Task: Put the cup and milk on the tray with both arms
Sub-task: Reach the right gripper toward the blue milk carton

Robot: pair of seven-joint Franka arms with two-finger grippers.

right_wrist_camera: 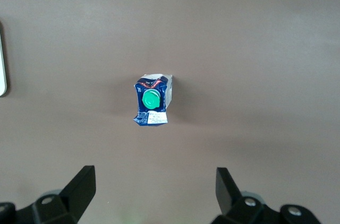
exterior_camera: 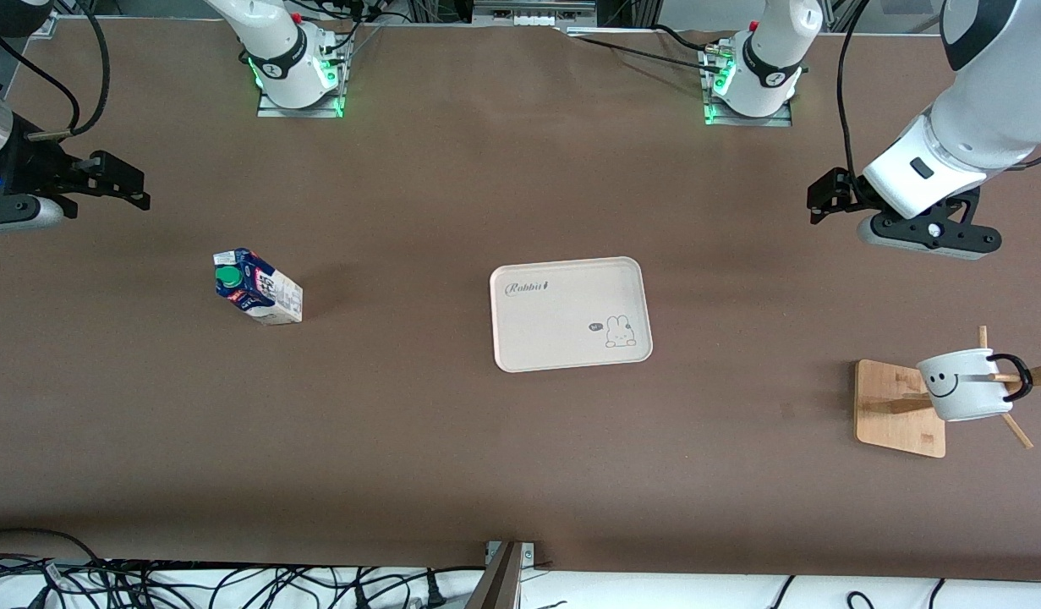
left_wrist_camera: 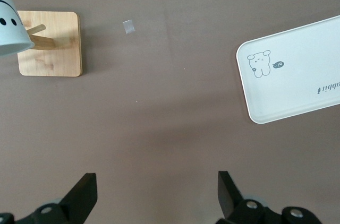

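1. Your tray (exterior_camera: pixel 568 292) lies flat near the middle of the table (exterior_camera: pixel 452 440), with nothing on it.
2. Your milk (exterior_camera: pixel 257 288) stands upright on the table toward the right arm's end, well apart from the tray, its green cap (right_wrist_camera: pixel 151 98) on top.
3. Your cup (exterior_camera: pixel 964 385) hangs tilted by its black handle on a peg of the wooden stand (exterior_camera: pixel 899 408), toward the left arm's end and nearer the front camera than the tray.
4. Your right gripper (exterior_camera: pixel 114 179) hovers over bare table near the milk, fingers (right_wrist_camera: pixel 79 188) spread apart, holding nothing.
5. Your left gripper (exterior_camera: pixel 827 194) hovers over bare table between tray and stand, fingers (left_wrist_camera: pixel 227 190) also spread apart and empty.
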